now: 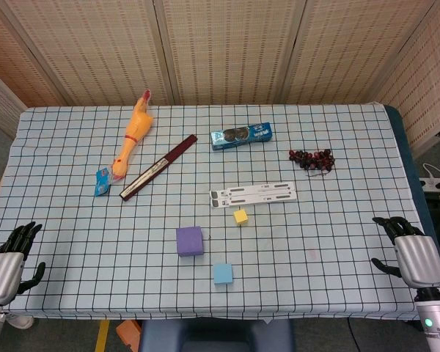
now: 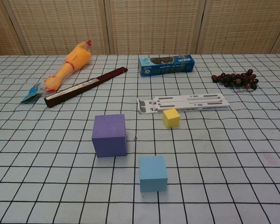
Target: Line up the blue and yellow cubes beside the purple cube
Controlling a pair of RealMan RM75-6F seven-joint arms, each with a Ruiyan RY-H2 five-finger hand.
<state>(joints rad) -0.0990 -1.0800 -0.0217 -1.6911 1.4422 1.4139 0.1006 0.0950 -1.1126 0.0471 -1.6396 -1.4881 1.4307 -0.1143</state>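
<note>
From the head view I have both hands idle at the bottom corners of the frame: my left hand (image 1: 7, 260) sits at the lower left edge of the table (image 1: 337, 242), fingers spread apart and holding nothing, and my right hand (image 1: 411, 253) sits at the lower right edge, fingers likewise apart and empty. Neither hand shows in the chest view. The purple cube (image 1: 190, 240) lies a little left of centre in the lower half of the frame, flat on the checked cloth. The blue cube (image 1: 222, 273) is below and to the right of it, near but not touching, and the yellow cube (image 1: 240, 216) is above and to the right of the purple one, also apart from it. In the chest view the yellow cube (image 2: 171, 117) sits just in front of a white folding stand (image 2: 186, 102), so close I cannot tell whether they touch, while the purple cube (image 2: 109, 135) and blue cube (image 2: 153, 172) stand separate in the lower middle. Further up the frame I see a rubber chicken (image 1: 132, 139) at upper left, a dark red folded fan (image 1: 158, 167) beside it, a blue cookie box (image 1: 240, 136) at top centre, and a bunch of dark grapes (image 1: 313, 159) at upper right.
</note>
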